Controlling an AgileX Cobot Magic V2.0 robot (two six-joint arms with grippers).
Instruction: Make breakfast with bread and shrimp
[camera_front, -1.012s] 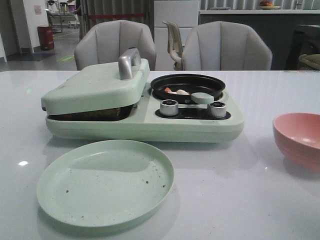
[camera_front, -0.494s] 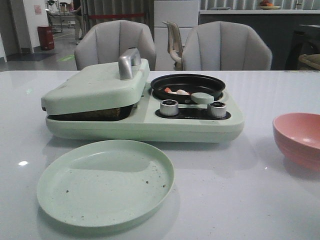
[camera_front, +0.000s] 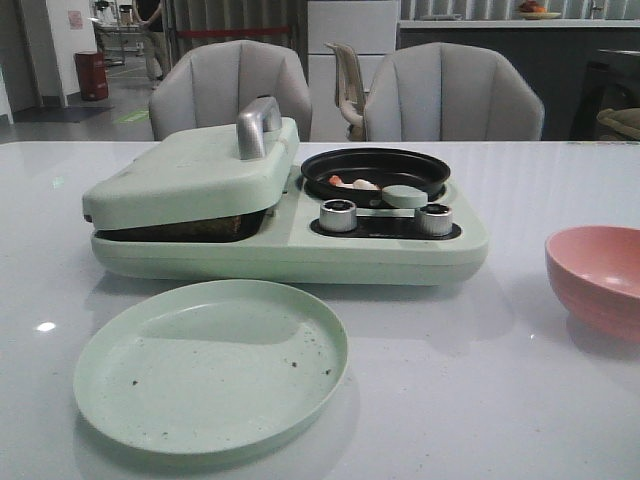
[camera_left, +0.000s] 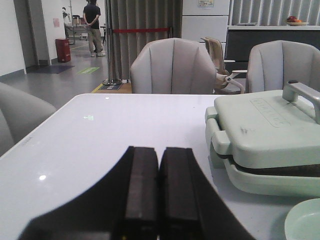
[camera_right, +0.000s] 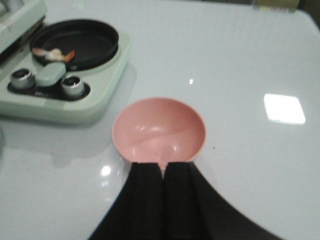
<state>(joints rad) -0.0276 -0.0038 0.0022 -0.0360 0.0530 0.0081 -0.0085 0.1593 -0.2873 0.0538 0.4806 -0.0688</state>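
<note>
Two grey chairs (camera_front: 345, 92) behind the white table (camera_front: 520, 400); red bin (camera_front: 91, 75) far left.

1. Location type: an indoor demonstration or test area in an office-like or showroom building, not a home kitchen.
2. Work surface: a large white glossy table (camera_front: 560, 180) carrying a mint-green countertop breakfast appliance (camera_front: 290, 240), a matching plate (camera_front: 210, 365) and a pink bowl (camera_front: 600, 280).
3. Seating: grey upholstered chairs (camera_front: 452, 95) stand along the far edge of the table.
4. Background: an open hall with a polished floor, a red bin (camera_front: 91, 75), a barrier post with red tape (camera_left: 107, 60) and a standing person (camera_left: 94, 25).
5. Rear fittings: a dark counter (camera_front: 500, 40) and a white cabinet or fridge (camera_front: 350, 30).
</note>
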